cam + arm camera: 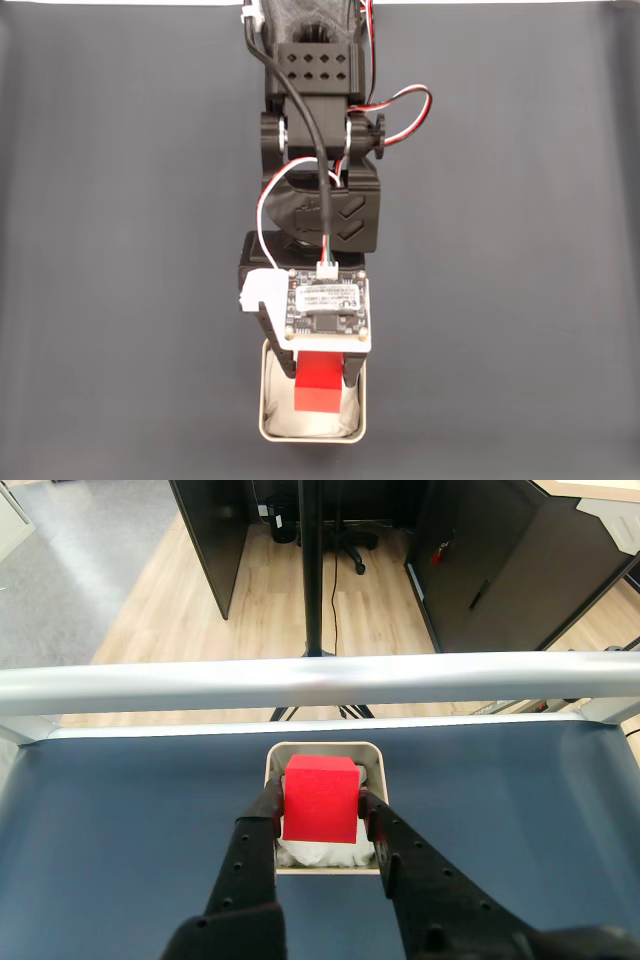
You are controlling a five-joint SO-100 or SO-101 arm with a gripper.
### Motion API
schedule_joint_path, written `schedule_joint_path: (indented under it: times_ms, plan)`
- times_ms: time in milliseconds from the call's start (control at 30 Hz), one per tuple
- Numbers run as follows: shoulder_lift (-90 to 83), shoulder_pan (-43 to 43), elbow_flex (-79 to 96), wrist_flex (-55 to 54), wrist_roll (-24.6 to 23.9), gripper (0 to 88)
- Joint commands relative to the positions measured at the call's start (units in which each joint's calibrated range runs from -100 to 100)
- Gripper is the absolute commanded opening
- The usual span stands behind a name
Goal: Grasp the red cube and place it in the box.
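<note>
The red cube (318,385) (321,798) is held between the two black fingers of my gripper (317,372) (320,810), which is shut on it. The cube hangs directly over the box (270,425) (372,754), a small pale-rimmed square container with white papery lining, near the table's front edge in the fixed view. In the wrist view the cube covers most of the box's opening, with lining showing below it. Whether the cube touches the lining cannot be told.
The dark grey table mat (120,250) spreads wide on both sides of the arm. A metal rail (320,680) runs along the table's edge just beyond the box. Past it lie a wooden floor, dark cabinets and a pole.
</note>
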Motion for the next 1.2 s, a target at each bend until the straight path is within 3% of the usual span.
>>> schedule_joint_path:
  times_ms: [0,133,333,1167]
  plan:
    - [-1.43,0.93,-1.19,-0.86,0.88,30.6]
    - [-1.78,1.49,-1.19,-0.86,1.12,40.2]
    - [-2.12,1.85,-1.19,-1.27,1.66,46.0]
    - [-4.03,1.85,1.73,-2.83,1.17,48.0]
